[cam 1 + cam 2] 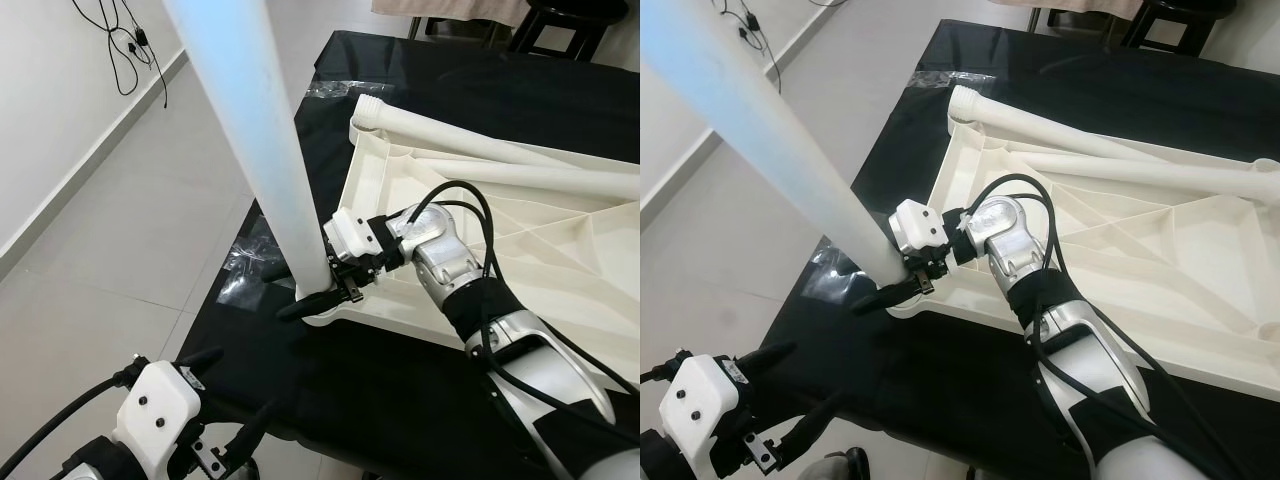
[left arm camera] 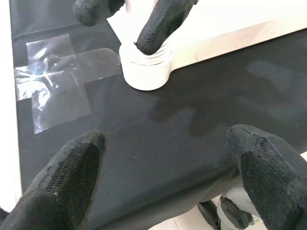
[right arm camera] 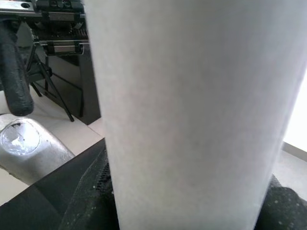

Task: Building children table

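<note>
— Nearest to my head camera, what is it?

— The upper end of a white table leg. My left gripper [image 1: 235, 395], fingers spread and empty, is low at the near edge of the black cloth [image 1: 400, 400]. My right gripper [image 1: 318, 290] is clenched around that leg [image 1: 260, 140], which stands upright in the corner socket [image 2: 146, 72] of the upturned tabletop [image 1: 540, 260].

— How far along?

— I judge one leg is being seated; two more legs [image 1: 470, 135] lie loose across the tabletop, not yet fitted.

— And the room?

— Pale tiled floor [image 1: 130, 220], white wall, clear plastic wrapping [image 2: 57, 79] on the cloth.
</note>
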Tool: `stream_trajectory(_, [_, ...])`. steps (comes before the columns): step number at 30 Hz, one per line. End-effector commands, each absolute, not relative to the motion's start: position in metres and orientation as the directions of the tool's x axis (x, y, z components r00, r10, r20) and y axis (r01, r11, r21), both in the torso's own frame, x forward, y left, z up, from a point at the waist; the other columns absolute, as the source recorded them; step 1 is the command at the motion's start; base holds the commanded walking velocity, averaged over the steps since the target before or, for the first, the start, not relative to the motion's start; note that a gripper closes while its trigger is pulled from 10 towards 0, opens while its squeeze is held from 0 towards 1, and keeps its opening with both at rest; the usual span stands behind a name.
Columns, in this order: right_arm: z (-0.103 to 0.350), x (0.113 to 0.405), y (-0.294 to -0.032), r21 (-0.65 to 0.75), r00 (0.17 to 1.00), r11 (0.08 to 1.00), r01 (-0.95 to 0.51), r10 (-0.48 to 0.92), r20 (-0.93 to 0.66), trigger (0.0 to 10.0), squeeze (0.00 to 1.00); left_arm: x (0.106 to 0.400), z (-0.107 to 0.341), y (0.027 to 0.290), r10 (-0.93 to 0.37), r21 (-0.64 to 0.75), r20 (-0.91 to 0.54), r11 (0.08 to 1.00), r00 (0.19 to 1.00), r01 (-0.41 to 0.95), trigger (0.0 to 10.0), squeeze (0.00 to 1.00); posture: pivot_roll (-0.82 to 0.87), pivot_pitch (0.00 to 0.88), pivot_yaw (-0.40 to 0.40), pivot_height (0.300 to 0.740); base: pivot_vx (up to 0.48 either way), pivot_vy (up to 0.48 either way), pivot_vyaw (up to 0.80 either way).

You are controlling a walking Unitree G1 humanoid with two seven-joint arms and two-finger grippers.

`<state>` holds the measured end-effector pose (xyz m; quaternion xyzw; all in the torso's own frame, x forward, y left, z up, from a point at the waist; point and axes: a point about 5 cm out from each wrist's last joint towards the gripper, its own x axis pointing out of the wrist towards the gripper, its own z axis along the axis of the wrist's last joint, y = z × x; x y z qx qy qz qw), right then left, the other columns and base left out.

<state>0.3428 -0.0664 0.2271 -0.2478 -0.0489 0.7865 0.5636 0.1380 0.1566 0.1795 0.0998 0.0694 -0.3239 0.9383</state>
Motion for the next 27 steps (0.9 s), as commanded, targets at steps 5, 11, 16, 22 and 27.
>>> stream_trajectory(5, [0.185, 0.343, -0.076, -0.179, -0.197, -0.263, -0.948, 0.928, -0.317, 10.0, 0.00, 0.135, 0.179, 0.154, -0.600, 0.125, -0.205, 0.767, 0.773, 0.629, 10.0, 0.00, 0.23, 0.320, -0.031, 0.740, 0.000, 0.000, 0.00])
stream_trajectory(11, [0.181, 0.345, -0.080, -0.133, -0.077, -0.103, -0.986, 0.979, -0.186, 10.0, 0.00, 0.137, 0.178, 0.153, -0.600, 0.118, -0.197, 0.770, 0.775, 0.627, 10.0, 0.00, 0.20, 0.321, -0.044, 0.740, 0.000, 0.000, 0.00])
stream_trajectory(16, [0.170, 0.339, -0.080, -0.127, -0.026, -0.046, -0.991, 0.987, -0.156, 10.0, 0.00, 0.138, 0.178, 0.151, -0.601, 0.113, -0.187, 0.773, 0.777, 0.625, 10.0, 0.00, 0.18, 0.318, -0.057, 0.740, 0.000, 0.000, 0.00])
stream_trajectory(22, [0.163, 0.335, -0.075, -0.104, 0.009, -0.003, -0.995, 0.994, -0.110, 10.0, 0.00, 0.139, 0.178, 0.150, -0.601, 0.109, -0.183, 0.774, 0.778, 0.624, 10.0, 0.00, 0.17, 0.320, -0.066, 0.740, 0.000, 0.000, 0.00])
stream_trajectory(27, [0.154, 0.330, -0.071, -0.087, 0.087, 0.081, -0.993, 0.994, -0.061, 10.0, 0.00, 0.137, 0.177, 0.148, -0.603, 0.103, -0.180, 0.774, 0.778, 0.624, 10.0, 0.00, 0.15, 0.324, -0.076, 0.740, 0.000, 0.000, 0.00])
